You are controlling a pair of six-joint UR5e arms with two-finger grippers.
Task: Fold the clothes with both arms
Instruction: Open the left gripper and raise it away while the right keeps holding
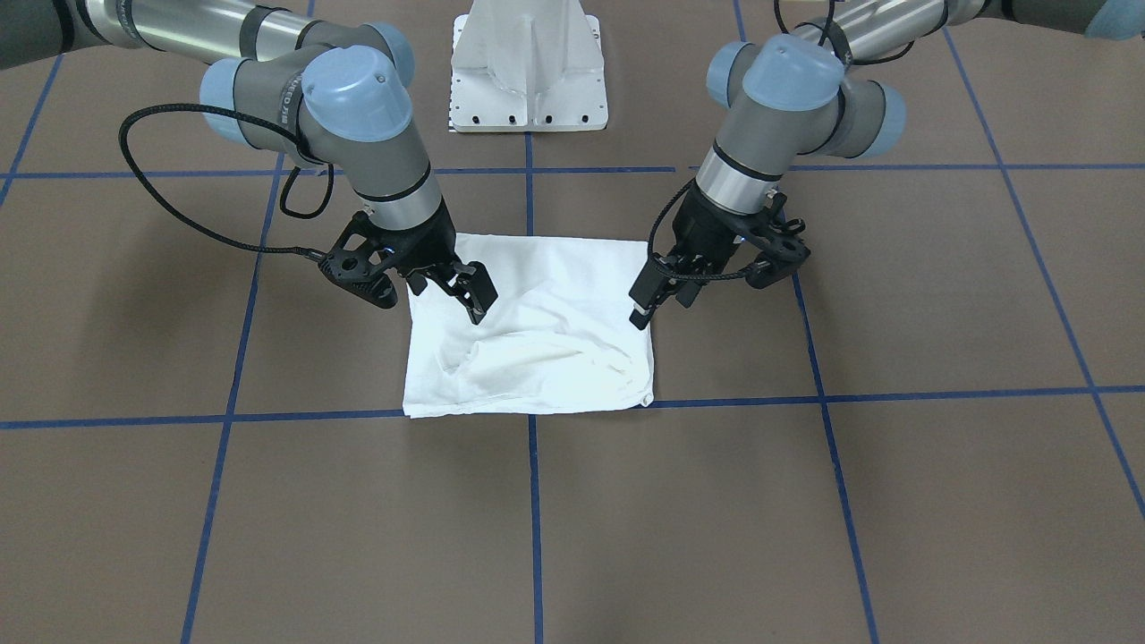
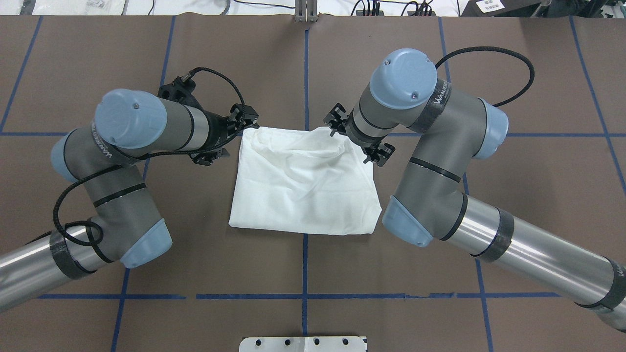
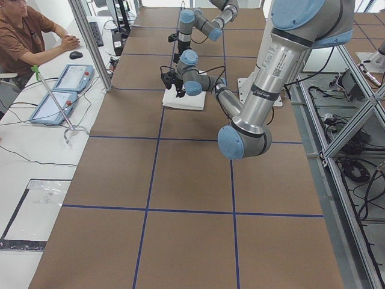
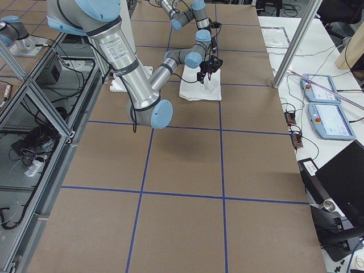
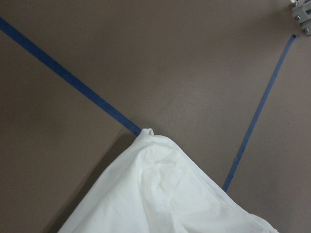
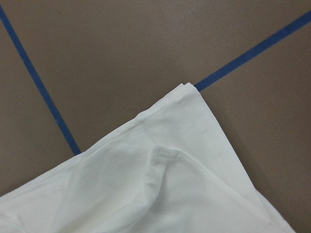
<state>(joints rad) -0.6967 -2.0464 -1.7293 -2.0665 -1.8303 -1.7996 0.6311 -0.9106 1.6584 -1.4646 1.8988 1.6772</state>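
Observation:
The white shirt (image 1: 537,331) lies folded into a rough rectangle at the table's middle, wrinkled on top, with no print or collar showing; it also shows in the overhead view (image 2: 303,186). My left gripper (image 1: 660,300) hovers over the shirt's edge on my left, near its far corner, with the jaws apart and empty. My right gripper (image 1: 452,293) hovers over the opposite edge, jaws apart and empty. In the overhead view the left gripper (image 2: 243,119) and right gripper (image 2: 336,124) sit at the shirt's two far corners. Each wrist view shows one shirt corner (image 5: 160,194) (image 6: 170,170) flat on the table and no fingers.
The white metal pedestal (image 1: 528,72) stands at the robot's base. The brown table (image 1: 805,501) carries a grid of blue tape lines (image 1: 534,501). A seated person (image 3: 24,36) and control tablets (image 3: 60,90) are at a side desk beyond the table's far edge.

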